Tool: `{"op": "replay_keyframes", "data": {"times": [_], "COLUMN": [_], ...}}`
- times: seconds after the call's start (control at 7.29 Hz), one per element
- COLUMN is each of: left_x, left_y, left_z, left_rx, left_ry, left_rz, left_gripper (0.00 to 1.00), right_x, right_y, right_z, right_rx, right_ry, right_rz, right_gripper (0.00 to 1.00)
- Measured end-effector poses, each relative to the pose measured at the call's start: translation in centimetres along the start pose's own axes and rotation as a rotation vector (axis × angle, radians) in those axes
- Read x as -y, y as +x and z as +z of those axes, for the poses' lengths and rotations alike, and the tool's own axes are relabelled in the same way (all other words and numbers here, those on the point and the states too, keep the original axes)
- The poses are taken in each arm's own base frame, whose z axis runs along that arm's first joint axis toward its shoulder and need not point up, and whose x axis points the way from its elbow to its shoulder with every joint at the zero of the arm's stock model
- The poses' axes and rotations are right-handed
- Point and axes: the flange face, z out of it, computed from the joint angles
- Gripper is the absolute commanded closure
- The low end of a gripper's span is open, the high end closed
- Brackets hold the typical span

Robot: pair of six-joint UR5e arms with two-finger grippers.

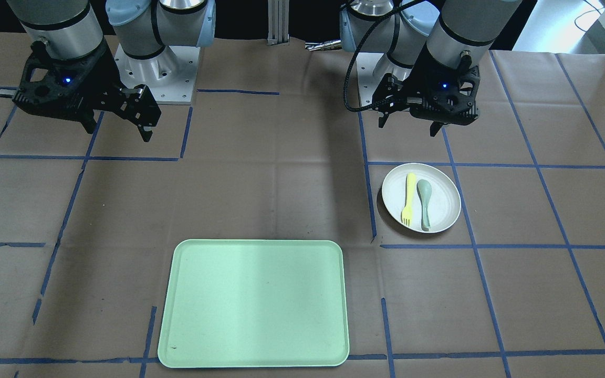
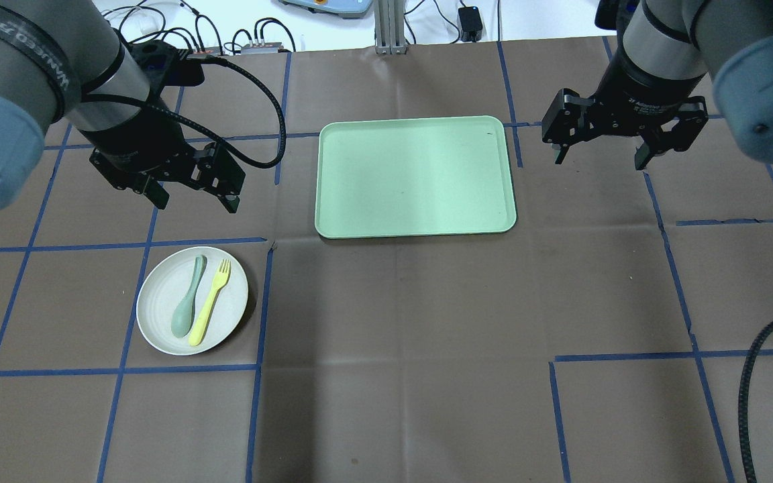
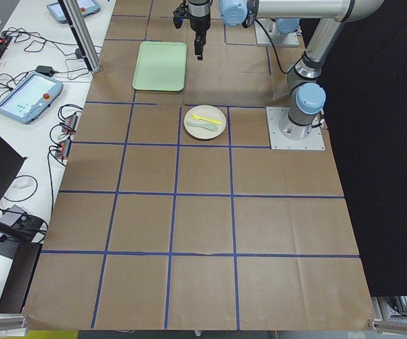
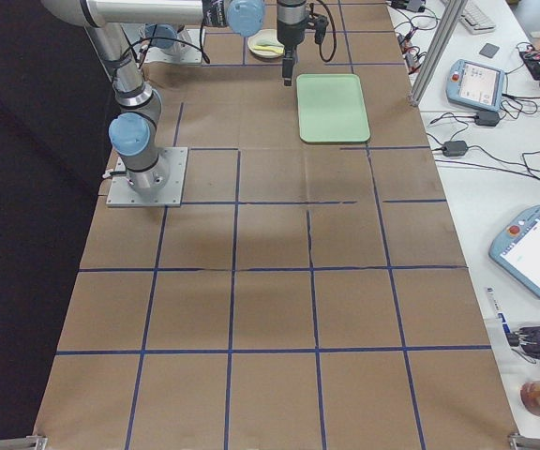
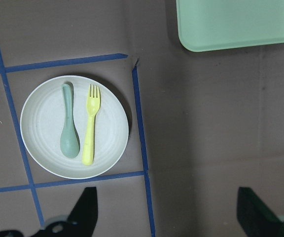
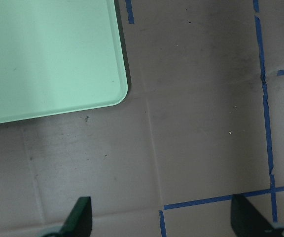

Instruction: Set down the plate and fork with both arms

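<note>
The off-white round plate (image 2: pixel 158 318) lies on the table at the robot's left, on the right in the front view (image 1: pixel 441 207) and on the left in the left wrist view (image 5: pixel 43 123). On it lie the pale-yellow fork (image 2: pixel 211 302) (image 1: pixel 409 200) (image 5: pixel 89 124) and a grey-green spoon (image 2: pixel 188 305). My left gripper (image 2: pixel 195 196) (image 1: pixel 408 125) hangs open and empty above the table just beyond the plate. My right gripper (image 2: pixel 604 159) (image 1: pixel 120 128) is open and empty, beside the tray's right end.
A rectangular pale-green tray (image 2: pixel 417 176) (image 1: pixel 254 303) lies at the table's far middle, empty. Blue tape lines grid the brown table cover. Cables and teach pendants (image 3: pixel 25 95) lie off the table's far edge.
</note>
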Motion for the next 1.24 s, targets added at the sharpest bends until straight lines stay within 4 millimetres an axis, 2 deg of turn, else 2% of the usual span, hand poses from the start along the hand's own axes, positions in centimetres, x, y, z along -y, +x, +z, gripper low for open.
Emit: {"op": "replay_keyframes", "data": {"times": [0.41,0.69,0.96,1.24], "left_x": [0.2,-0.1,-0.7,-2.7], "left_y": [-1.4,-3.5,-7.0,-11.4], "left_z": [0.2,-0.4,0.1,1.5], "left_rx": [0.045,0.077,0.076,0.059], "left_ry": [-0.01,-0.009,-0.022,-0.041], "left_rz": [-0.007,0.02,-0.007,0.015], "left_gripper": [0.0,0.0,0.0,0.0], "right_x": [0.0,0.0,0.0,0.0], "right_y": [0.0,0.0,0.0,0.0], "right_z": [0.0,-0.1,-0.1,-0.1], "right_rx": [0.0,0.0,0.0,0.001], "right_ry": [0.001,0.003,0.003,0.003], "right_rz": [0.0,0.0,0.0,0.001], "right_gripper": [0.0,0.0,0.0,0.0]}}
